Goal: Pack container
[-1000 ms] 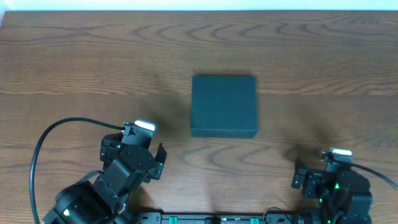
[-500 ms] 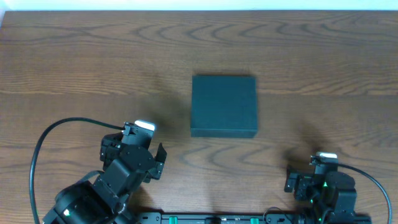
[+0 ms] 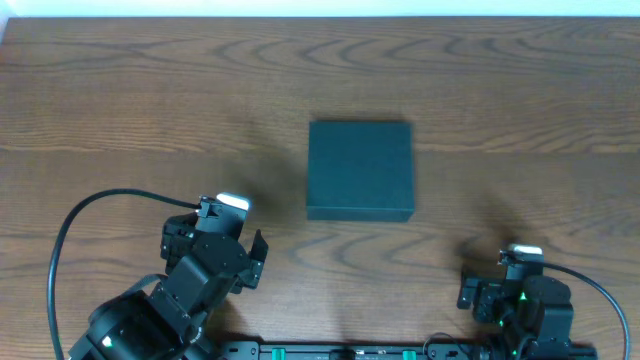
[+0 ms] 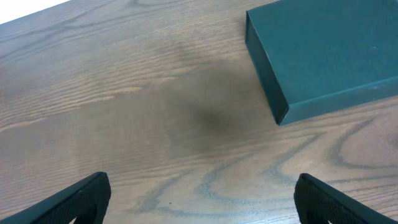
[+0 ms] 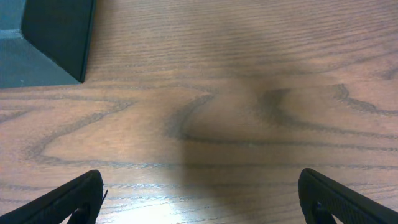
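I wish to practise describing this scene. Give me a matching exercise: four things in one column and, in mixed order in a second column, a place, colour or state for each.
1 container
2 left gripper
3 right gripper
4 table

A brown wood grain
B open, empty, left of the container
C dark teal, closed, mid-table
D open, empty, right of the container

Pairs: 1-C, 2-B, 3-D, 4-A
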Tool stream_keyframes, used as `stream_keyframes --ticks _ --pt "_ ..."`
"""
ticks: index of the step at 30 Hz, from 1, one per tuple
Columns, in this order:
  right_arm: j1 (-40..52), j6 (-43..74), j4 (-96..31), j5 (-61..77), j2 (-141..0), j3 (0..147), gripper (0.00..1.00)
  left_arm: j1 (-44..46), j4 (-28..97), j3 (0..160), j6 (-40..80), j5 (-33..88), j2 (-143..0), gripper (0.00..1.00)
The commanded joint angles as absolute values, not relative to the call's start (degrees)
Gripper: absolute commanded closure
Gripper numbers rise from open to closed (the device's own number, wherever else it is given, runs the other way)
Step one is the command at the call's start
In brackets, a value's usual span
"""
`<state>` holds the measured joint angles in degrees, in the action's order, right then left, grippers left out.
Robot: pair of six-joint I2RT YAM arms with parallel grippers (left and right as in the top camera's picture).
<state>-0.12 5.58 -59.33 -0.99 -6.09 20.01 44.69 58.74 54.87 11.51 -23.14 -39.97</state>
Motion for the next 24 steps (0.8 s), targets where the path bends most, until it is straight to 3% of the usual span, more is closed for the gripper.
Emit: stream_keyframes --ticks 1,12,15,20,24 --pt "-0.56 4.82 -59.55 -0.6 -5.56 19.59 0.01 44.64 58.94 54.92 10.48 -24.34 -39.86 0.05" --pt "-0.56 4.82 -59.55 -0.6 -5.56 19.59 0.01 44.64 59.4 54.85 10.0 -24.51 -39.75 0.05" --pt "-0.56 4.82 -59.55 -0.6 -5.56 19.59 0.01 44.62 60.23 53.54 8.97 -19.92 -38.22 0.05" --pt "-0.56 4.82 -59.55 -0.6 -5.56 19.59 0.01 43.9 55.81 43.13 4.27 -14.72 -30.7 0.05" --pt "-0.56 4.82 -59.55 -0.6 -5.56 19.59 0.01 36.05 52.27 33.28 10.02 -12.78 -22.37 0.05"
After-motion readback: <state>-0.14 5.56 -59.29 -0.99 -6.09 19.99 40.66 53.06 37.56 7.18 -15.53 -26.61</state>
